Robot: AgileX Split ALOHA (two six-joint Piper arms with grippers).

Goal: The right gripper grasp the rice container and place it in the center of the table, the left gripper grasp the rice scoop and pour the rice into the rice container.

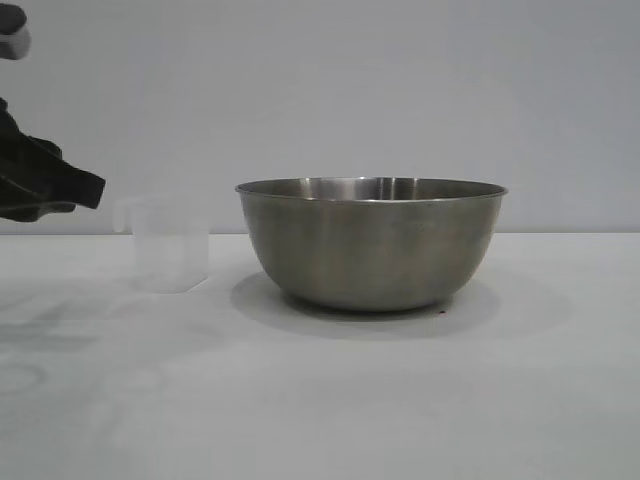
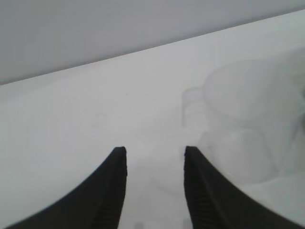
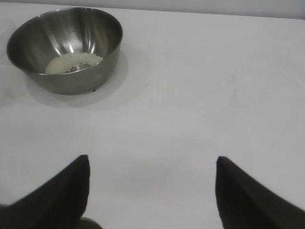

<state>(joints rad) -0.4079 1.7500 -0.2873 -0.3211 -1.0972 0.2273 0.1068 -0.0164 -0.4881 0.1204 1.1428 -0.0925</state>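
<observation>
From where I stand the job looks nearly done: the rice [image 3: 72, 62] lies as a pale heap in the bottom of the rice container [image 1: 371, 243], which sits about mid-worktop, and the rice scoop [image 1: 168, 245] stands upright and seemingly empty just to the bowl's left, apart from it. The left tool [image 2: 155, 191] hangs at the scene's left edge, raised above the worktop [image 1: 320, 400] and clear of the scoop, its jaws parted with nothing between them. The step in hand, I judge, is pulling that arm clear; doing it well means drawing up and away from the cup's loop handle, so neither jaw clips the light plastic and tips it. The right tool [image 3: 152, 191] is parked well back from the bowl, jaws wide and empty. By my count: one steel bowl, one plastic scoop, one heap of rice, two tools
</observation>
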